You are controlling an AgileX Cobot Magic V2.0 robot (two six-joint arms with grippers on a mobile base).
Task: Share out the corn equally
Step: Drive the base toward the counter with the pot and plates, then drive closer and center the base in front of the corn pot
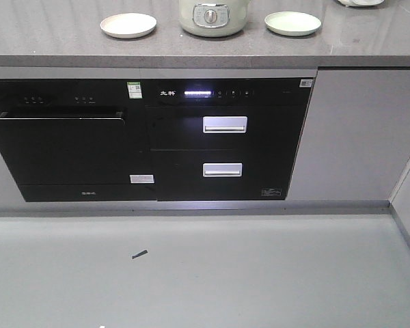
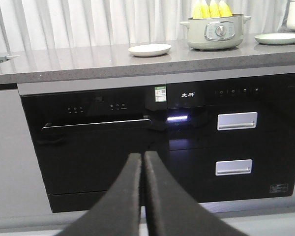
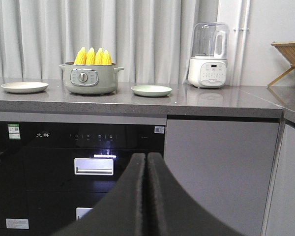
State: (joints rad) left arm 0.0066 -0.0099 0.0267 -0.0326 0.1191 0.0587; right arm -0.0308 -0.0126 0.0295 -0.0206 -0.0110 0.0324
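Closest to the lens in each wrist view is the gripper itself. The left gripper point(image 2: 143, 160) and the right gripper point(image 3: 147, 160) each have their dark fingers pressed flat together with nothing between them. Both hang low, facing the black appliance front point(image 2: 96, 147), well below and well short of the work.

Above and beyond both grippers runs the grey countertop point(image 3: 211, 101). On it the pale green electric pot point(image 3: 88, 78) sits up and to the left of the right gripper, and up and to the right of the left one. A white blender point(image 3: 209, 56) stands further off, to the upper right of the right gripper. The green plate point(image 3: 151, 90) lies almost straight ahead of and above the right gripper. The white plate point(image 2: 149, 49) lies the same way for the left. The corn point(image 3: 93, 56), four cobs, stands upright in the pot with the tips up, packed side by side.

No cob has been moved yet, so the step in hand is probably the first reach. To do it well:
- Raise the arm above the pot rim and spread the fingers before coming down.
- Take an outer cob across its exposed upper part.
- Lift straight up so its neighbours do not topple.

Two cobs should go to each plate, and each arm can serve the plate on its own side.
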